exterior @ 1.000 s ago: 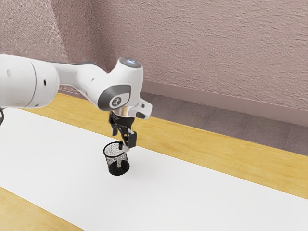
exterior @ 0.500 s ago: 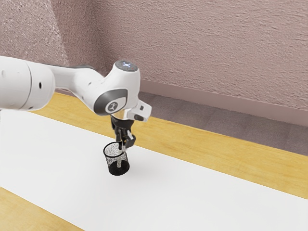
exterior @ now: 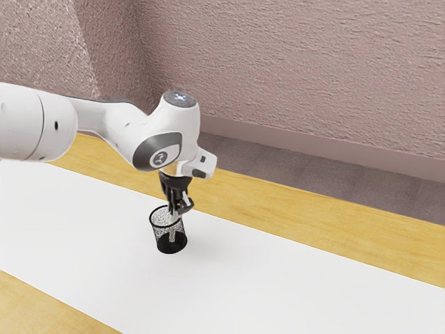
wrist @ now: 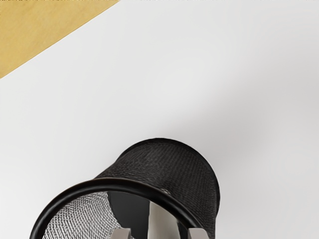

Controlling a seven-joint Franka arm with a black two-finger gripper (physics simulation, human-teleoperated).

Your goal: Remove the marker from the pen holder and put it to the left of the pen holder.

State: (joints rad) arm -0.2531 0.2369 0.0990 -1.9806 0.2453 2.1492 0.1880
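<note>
Above the rim of the black mesh pen holder (exterior: 170,245), my gripper (exterior: 179,209) points down in the exterior view. The whitish marker (exterior: 172,234) stands inside the holder, slightly tilted, its upper end at the fingers. In the wrist view, the tips of my open gripper (wrist: 159,233) stand apart on either side of the pale marker (wrist: 162,221), with a gap on both sides. The pen holder (wrist: 167,167) stands upright below, its round rim close to the tips. The marker's top end is hidden.
A white surface (exterior: 292,278) lies around the holder, over a wooden table (exterior: 348,219) whose yellow edge runs behind it. The arm reaches in from the exterior view's left. A textured wall (exterior: 299,76) rises beyond the table.
My hand has lowered and shifted slightly toward the exterior view's left, bringing the gripper closer to the holder and marker. The pen holder has stayed where it was.
</note>
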